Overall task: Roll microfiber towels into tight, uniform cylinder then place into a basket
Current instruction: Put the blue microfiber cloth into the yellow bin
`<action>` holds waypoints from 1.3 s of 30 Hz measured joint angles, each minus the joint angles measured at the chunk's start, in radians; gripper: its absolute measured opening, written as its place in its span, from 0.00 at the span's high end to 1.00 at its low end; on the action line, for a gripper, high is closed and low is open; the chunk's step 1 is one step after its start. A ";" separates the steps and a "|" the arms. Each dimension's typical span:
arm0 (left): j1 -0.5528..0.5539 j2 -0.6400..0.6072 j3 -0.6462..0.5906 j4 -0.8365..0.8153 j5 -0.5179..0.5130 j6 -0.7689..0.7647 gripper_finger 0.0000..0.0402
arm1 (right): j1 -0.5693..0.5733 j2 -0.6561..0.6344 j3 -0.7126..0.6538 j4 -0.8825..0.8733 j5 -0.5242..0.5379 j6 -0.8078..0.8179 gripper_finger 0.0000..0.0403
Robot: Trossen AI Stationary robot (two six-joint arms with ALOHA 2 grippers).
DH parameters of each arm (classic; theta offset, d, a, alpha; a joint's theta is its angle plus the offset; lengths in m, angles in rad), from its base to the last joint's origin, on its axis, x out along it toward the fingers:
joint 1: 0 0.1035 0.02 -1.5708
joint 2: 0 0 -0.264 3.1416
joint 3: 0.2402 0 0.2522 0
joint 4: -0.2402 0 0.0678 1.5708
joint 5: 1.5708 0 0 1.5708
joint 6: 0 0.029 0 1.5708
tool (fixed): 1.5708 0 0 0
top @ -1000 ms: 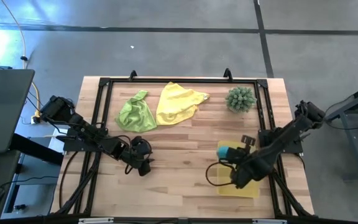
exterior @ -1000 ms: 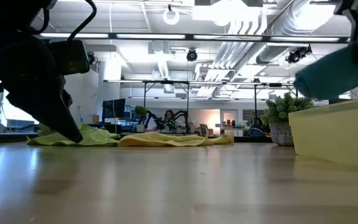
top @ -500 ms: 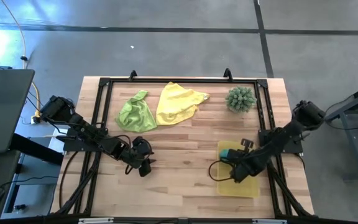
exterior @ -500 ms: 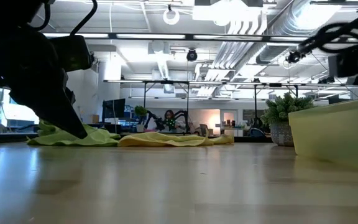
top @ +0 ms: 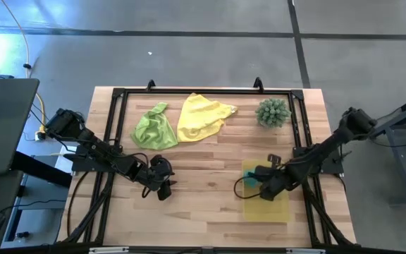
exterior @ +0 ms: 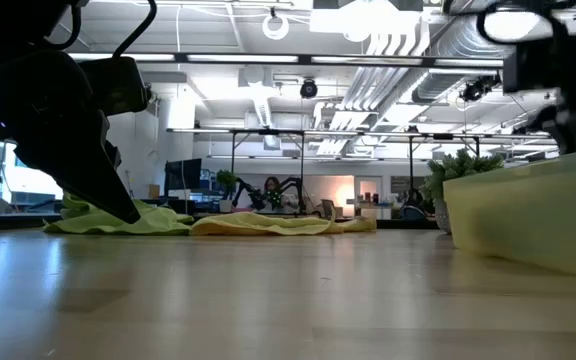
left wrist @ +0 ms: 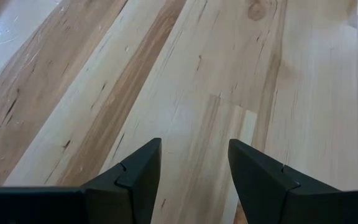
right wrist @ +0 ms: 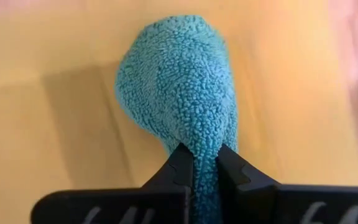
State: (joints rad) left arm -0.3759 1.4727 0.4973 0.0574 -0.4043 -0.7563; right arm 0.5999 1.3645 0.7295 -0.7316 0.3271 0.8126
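The teal towel is pinched between the nearly closed fingers of the right gripper, with its rolled bulk bulging out just ahead of the fingertips and lying over the yellow floor of the basket, above whose far end the gripper is held. The left gripper is held with a moderate gap between its fingers and nothing in it, low over the bare wooden table. The lime green towel and the yellow towel are left crumpled side by side, touching, well ahead of that gripper, and the spiky plant is seen beyond the basket.
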 joint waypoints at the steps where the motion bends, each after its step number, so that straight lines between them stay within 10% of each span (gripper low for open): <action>1: 0.000 0.000 0.000 0.000 0.000 0.000 0.56 | 0.000 -0.029 -0.003 0.008 0.016 -0.014 0.99; 22: 0.000 0.000 0.000 0.002 -0.003 0.000 0.56 | -0.132 -0.200 -0.307 0.405 0.021 -0.182 0.96; 39: 0.008 0.000 0.000 0.000 -0.003 0.000 0.56 | -0.156 -0.200 -0.276 0.354 -0.050 -0.245 0.62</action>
State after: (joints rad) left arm -0.3682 1.4727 0.4973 0.0570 -0.4075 -0.7563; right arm 0.4442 1.1648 0.4534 -0.3779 0.2771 0.5678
